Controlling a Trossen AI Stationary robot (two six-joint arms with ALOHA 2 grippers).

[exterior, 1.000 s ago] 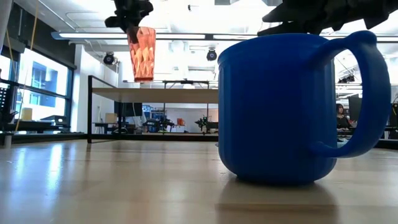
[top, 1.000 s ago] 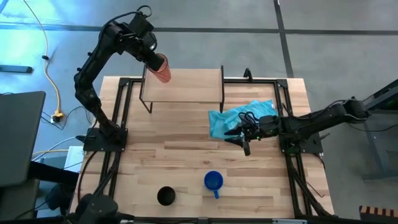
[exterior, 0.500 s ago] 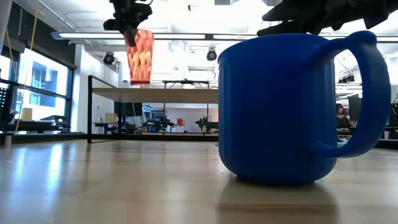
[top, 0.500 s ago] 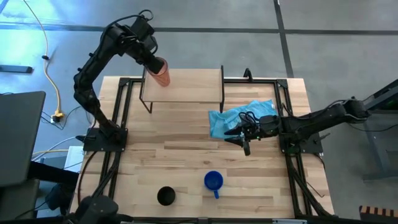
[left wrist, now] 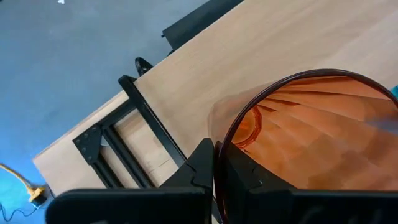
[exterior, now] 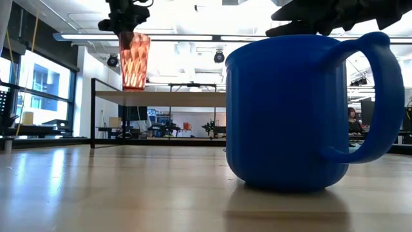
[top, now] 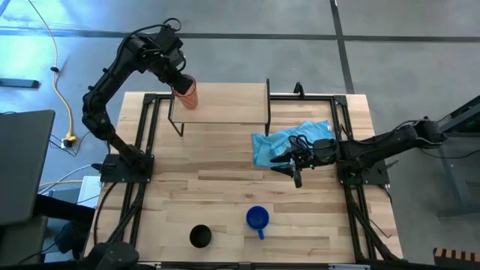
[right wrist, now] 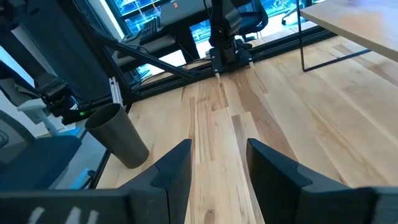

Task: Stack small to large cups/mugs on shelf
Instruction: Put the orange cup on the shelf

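While standing on the shelf [top: 225, 101], the tumbler [top: 187, 93] is clamped in the left pincer [top: 180, 81].

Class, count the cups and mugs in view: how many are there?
3: the orange tumbler held by the left gripper on the shelf; the black cup and blue mug on the table.

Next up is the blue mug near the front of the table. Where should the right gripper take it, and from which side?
Judging by its pose, grip the blue mug by its rim wall, coming straight down from above. It stands upright, mouth open to the top, so one finger can go inside and one outside. Take the side away from the handle, which points at the table's front edge. The right gripper sits open by the light-blue cloth.
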